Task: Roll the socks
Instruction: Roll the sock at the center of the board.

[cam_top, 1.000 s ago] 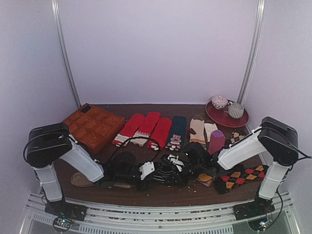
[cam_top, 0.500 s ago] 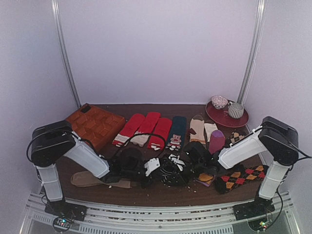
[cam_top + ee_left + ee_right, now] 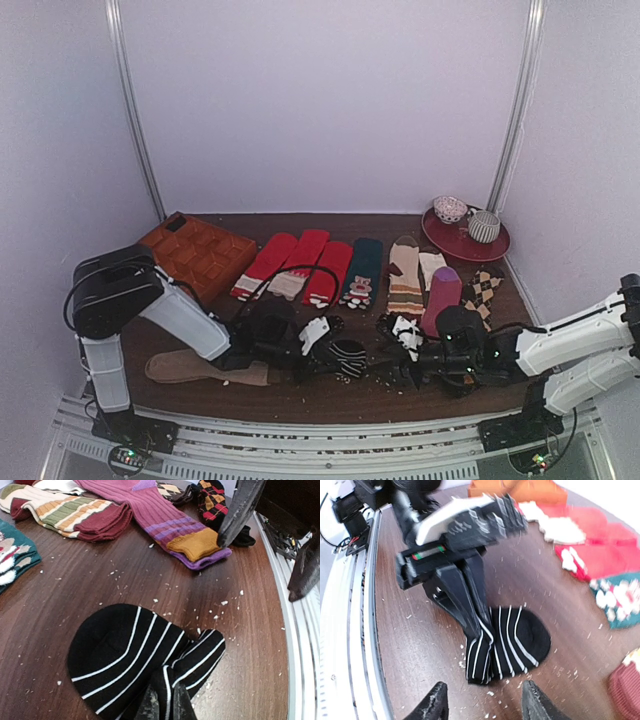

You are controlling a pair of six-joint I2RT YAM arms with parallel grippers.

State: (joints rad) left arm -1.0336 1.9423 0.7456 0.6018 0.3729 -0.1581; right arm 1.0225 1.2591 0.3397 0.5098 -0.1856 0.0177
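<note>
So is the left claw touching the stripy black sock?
Touching. The left wrist view shows the left gripper shut, pinching the striped black sock.

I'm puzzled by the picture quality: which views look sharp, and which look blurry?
Left wrist: crisp, the striped sock and crumbs sharp, table edge bowed by the lens. Right wrist: smeared, the left end effector and red socks blurry. Top external: soft, even purplish light.
</note>
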